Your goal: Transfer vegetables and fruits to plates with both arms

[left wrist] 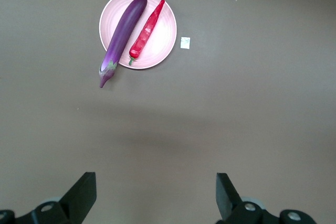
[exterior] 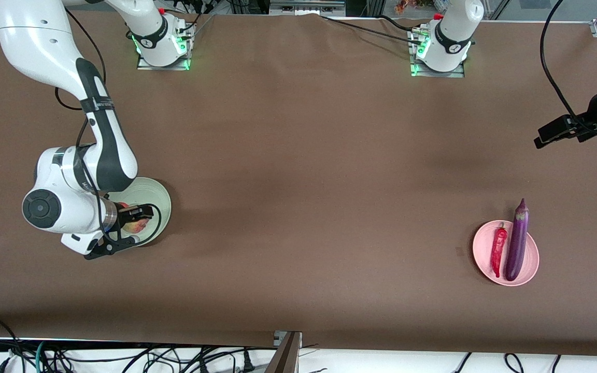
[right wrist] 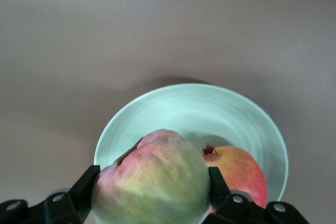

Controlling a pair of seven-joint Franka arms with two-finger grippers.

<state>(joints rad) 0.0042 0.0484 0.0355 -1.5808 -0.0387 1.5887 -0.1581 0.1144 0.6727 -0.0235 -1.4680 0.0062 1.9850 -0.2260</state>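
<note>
My right gripper [exterior: 135,220] [right wrist: 153,177] is shut on the pale yellow-green, pink-blushed fruit [right wrist: 155,182] [exterior: 137,226], low over the mint green plate [exterior: 157,199] [right wrist: 194,108]. The red fruit [right wrist: 239,174] lies in that plate beside it. At the left arm's end of the table, the purple eggplant [exterior: 517,243] [left wrist: 122,32] and the red chili pepper [exterior: 498,248] [left wrist: 147,30] lie side by side on the pink plate [exterior: 532,259] [left wrist: 165,43]. The eggplant's stem end sticks out over the rim. My left gripper [exterior: 552,133] [left wrist: 155,182] hangs open and empty, high over bare table.
A small white tag [left wrist: 185,42] lies on the brown tablecloth beside the pink plate. The right arm's elbow and wrist [exterior: 70,197] hang over the mint plate's side. Cables [exterior: 122,357] run along the table edge nearest the front camera.
</note>
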